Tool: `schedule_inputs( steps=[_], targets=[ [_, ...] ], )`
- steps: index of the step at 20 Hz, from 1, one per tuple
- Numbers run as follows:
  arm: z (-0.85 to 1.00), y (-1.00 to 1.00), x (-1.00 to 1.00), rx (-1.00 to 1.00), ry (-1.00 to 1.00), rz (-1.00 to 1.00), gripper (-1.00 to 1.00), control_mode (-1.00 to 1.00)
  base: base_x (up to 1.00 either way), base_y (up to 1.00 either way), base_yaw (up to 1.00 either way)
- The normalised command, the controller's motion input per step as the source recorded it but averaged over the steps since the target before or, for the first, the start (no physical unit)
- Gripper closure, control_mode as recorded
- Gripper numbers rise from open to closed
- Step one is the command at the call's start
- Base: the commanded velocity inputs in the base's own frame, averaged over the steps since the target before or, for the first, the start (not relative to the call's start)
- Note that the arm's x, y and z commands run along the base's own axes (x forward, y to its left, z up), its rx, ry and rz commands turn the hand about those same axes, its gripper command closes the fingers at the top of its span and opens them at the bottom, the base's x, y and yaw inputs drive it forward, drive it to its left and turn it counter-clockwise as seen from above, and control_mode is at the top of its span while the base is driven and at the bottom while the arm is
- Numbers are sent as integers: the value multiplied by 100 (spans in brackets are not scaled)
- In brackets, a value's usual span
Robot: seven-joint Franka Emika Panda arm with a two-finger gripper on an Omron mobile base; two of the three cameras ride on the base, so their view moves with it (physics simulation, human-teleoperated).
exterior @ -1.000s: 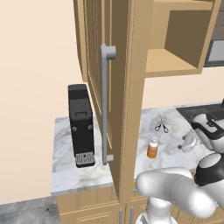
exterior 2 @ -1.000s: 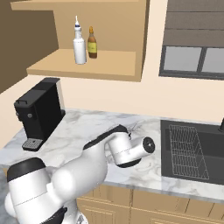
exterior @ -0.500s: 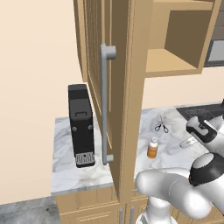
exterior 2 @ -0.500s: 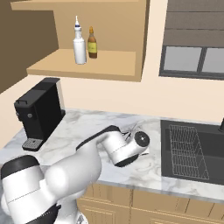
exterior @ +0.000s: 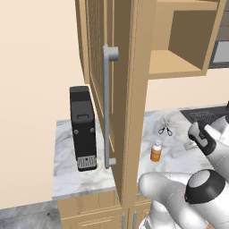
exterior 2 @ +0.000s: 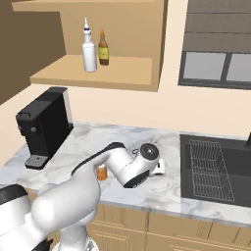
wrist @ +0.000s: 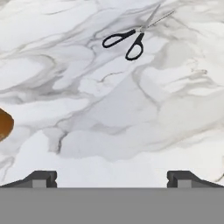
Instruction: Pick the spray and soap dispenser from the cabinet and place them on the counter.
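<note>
The spray (exterior 2: 88, 51) stands upright on the shelf of the open cabinet (exterior 2: 122, 78). Its grooved door (exterior: 96, 67) swings out towards me. The orange soap dispenser (exterior: 155, 152) stands on the marble counter (exterior: 67, 179). In the right base view my arm hides part of the soap dispenser (exterior 2: 102, 172). My gripper (exterior 2: 159, 166) hovers low over the counter to the right of that bottle, open and holding nothing. In the hand view the gripper (wrist: 111, 179) faces bare marble, and the soap dispenser (wrist: 4, 124) shows at the left edge.
A brown bottle (exterior 2: 103, 48) stands beside the spray on the shelf. A black coffee machine (exterior: 82, 127) sits at the counter's left end. Small scissors (wrist: 131, 41) lie beyond the hand. A dark sink with a wire rack (exterior 2: 215, 169) is on the right.
The hand has shifted slightly over the counter beside the soap dispenser. Its jaws stay open. The bottles have not moved.
</note>
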Motion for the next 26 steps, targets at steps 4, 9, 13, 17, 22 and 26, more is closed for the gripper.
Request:
schedule_inputs(
  steps=[4, 9, 13, 17, 22, 26],
  targets=[
    [26, 22, -20, -13, 0, -15, -100, -100, 0, 0, 0],
    [27, 26, -10, -16, 0, -16, -100, -100, 0, 0, 0],
    [21, 23, -7, -18, 0, -10, -100, -100, 0, 0, 0],
    [5, 6, 0, -27, -4, -6, -100, -100, 0, 0, 0],
    [2, 2, 0, -35, -10, -5, -100, -100, 0, 0, 0],
    [18, 9, -2, -32, -4, -4, -100, -100, 0, 0, 0]
  ],
)
